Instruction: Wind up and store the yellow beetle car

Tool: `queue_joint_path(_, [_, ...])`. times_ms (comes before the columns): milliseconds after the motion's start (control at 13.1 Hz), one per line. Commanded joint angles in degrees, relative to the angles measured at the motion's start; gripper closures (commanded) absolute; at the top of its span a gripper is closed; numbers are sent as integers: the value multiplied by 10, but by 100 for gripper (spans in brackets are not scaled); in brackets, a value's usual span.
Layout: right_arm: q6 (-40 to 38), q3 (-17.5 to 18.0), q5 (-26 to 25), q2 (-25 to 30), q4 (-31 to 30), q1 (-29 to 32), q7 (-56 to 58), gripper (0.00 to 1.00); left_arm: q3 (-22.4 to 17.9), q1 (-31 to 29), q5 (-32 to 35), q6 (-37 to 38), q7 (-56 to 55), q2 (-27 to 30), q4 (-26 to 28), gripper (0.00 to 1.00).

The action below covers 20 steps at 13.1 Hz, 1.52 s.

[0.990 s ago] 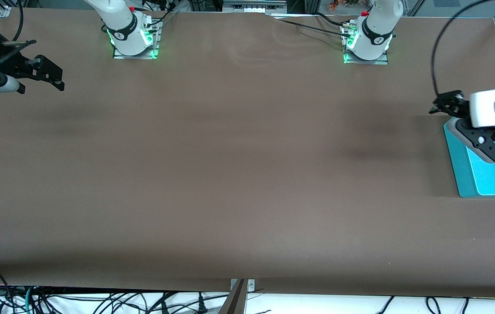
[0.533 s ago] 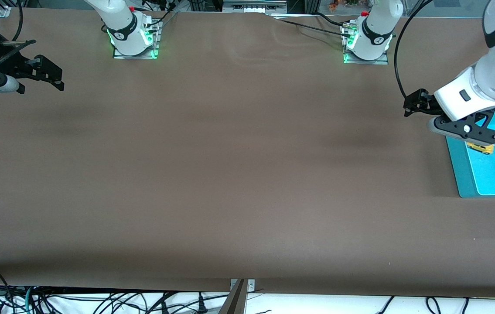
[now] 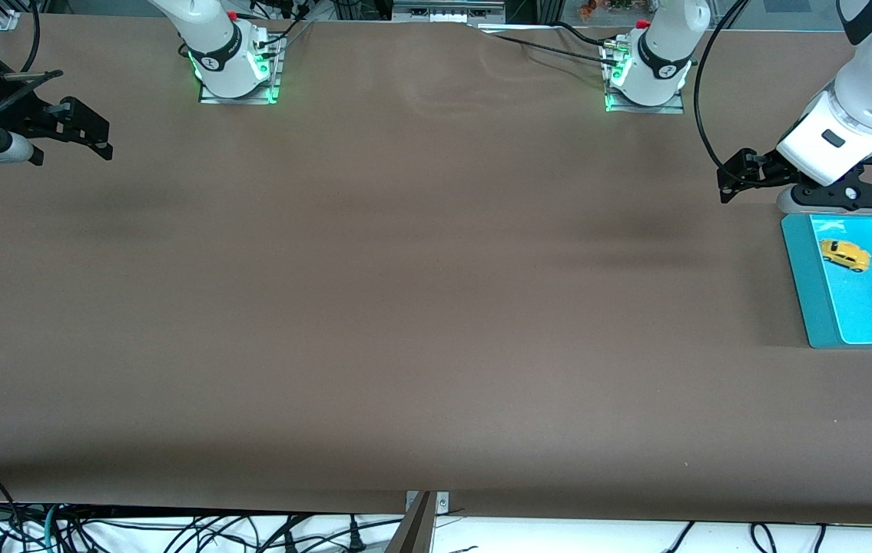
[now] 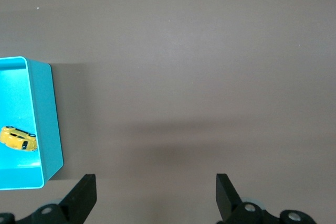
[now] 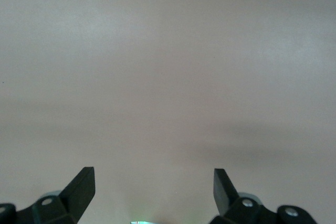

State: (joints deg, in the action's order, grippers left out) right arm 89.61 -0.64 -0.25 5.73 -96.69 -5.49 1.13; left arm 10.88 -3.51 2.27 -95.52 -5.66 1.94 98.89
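Since the car is lying in the bin, I am judging the job as all but finished.
Car: the car is sitting on the floor of the teal bin at the right edge of the frame, in the half of the bin farther from the front camera, touching neither of my grippers.
Left gripper: my left gripper is hanging over the bin's upper rim at the upper right of the frame, fingers spread wide and gripping nothing; its wrist view is showing the car and bin at the frame's left edge.
Right gripper: my right gripper is waiting at the upper left of the frame over bare table, fingers parted and holding nothing.
Done: storing is looking complete.
Winding: I am unable to tell from the car alone whether it is wound.
Left: I am judging that only pulling my left arm clear remains.
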Motion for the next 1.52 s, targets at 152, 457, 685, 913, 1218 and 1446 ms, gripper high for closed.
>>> queue_joint_path(152, [-13, -2, -1, -4, 15, 0, 9, 0, -8, -11, -40, 2, -6, 3, 4, 0])
queue_joint_path(457, [-14, -2, -1, -4, 14, 0, 15, 0, -3, -24, -60, 3, -5, 3, 2, 0])
queue_joint_path(685, [-14, -2, -1, -4, 14, 0, 15, 0, -3, -25, -60, 10, -5, 1, 1, 0])
queue_joint_path(913, [-14, -2, 0, -4, 14, 0, 15, 0, -5, -24, -60, 11, -5, 1, -1, 0])
queue_joint_path(1218, [-14, -2, -1, -4, 14, 0, 16, 0, -5, -24, -60, 11, -5, 0, -1, 0])
queue_joint_path(1446, [-14, -2, 0, -4, 14, 0, 16, 0, -5, -24, -60, 11, -5, 0, -2, 0])
